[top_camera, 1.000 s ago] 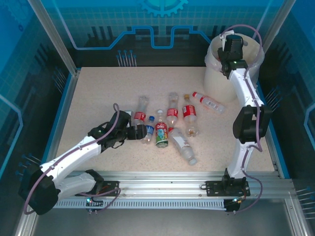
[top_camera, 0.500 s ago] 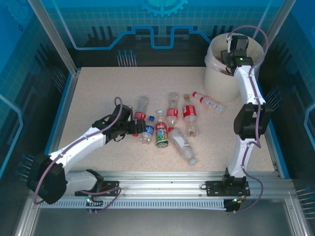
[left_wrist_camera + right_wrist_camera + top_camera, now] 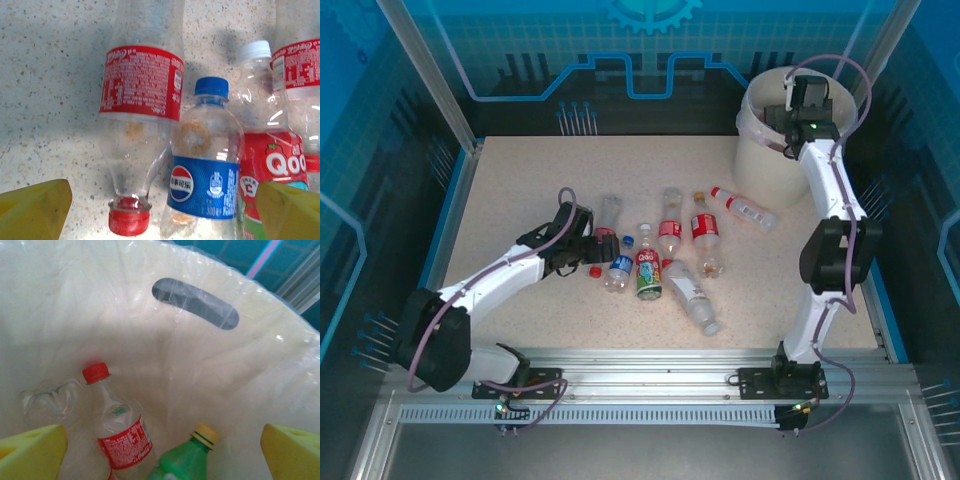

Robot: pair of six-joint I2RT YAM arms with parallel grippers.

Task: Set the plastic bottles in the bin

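Top view: shows left arm closer than 1 s ago to red-capped bottle on counter, and right arm drawn slightly back, still over bin.

Left wrist: shows left fingers wide apart, empty, flanking that bottle and blue-labelled bottle.

Right wrist: shows right fingers wide apart, empty, above red-labelled bottle and green bottle in bin; suggests 1 drop done and next pick imminent.

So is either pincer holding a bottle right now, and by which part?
Nothing is held. The left pincer is open above a red-capped bottle and a blue-labelled bottle; the right pincer is open over the bin.
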